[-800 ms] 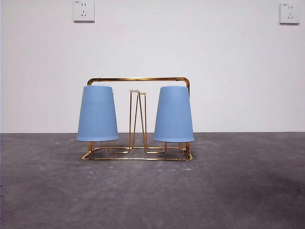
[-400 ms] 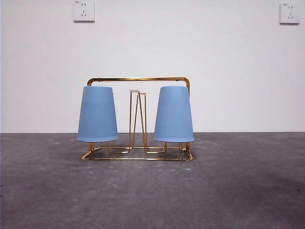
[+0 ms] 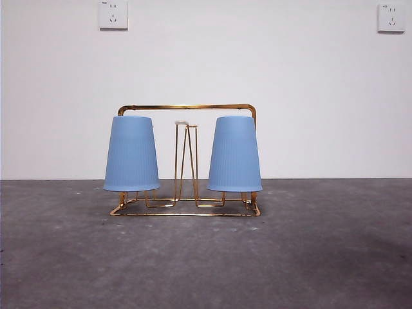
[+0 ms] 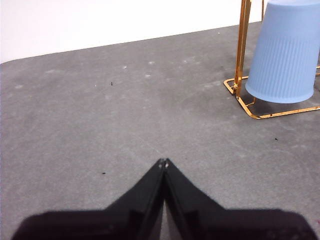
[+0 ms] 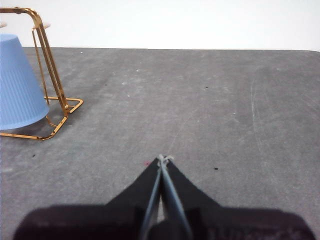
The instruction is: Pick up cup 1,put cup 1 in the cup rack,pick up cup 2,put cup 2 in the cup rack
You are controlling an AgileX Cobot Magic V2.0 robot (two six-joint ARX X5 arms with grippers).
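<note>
The gold wire cup rack (image 3: 187,108) stands on the grey table in the front view. Two ribbed blue cups hang upside down on its prongs: one cup (image 3: 132,154) at the left end and the other cup (image 3: 234,154) at the right end. My left gripper (image 4: 163,162) is shut and holds nothing, well away from the rack (image 4: 243,50) and the cup (image 4: 285,52) beside it. My right gripper (image 5: 162,159) is also shut and holds nothing, apart from the rack (image 5: 50,60) and the cup (image 5: 17,85) on it. Neither arm shows in the front view.
A bare hairpin prong (image 3: 186,161) stands between the two cups. Behind the table is a white wall with two sockets (image 3: 113,14) (image 3: 391,17). Grey table surface (image 3: 322,257) spreads around the rack.
</note>
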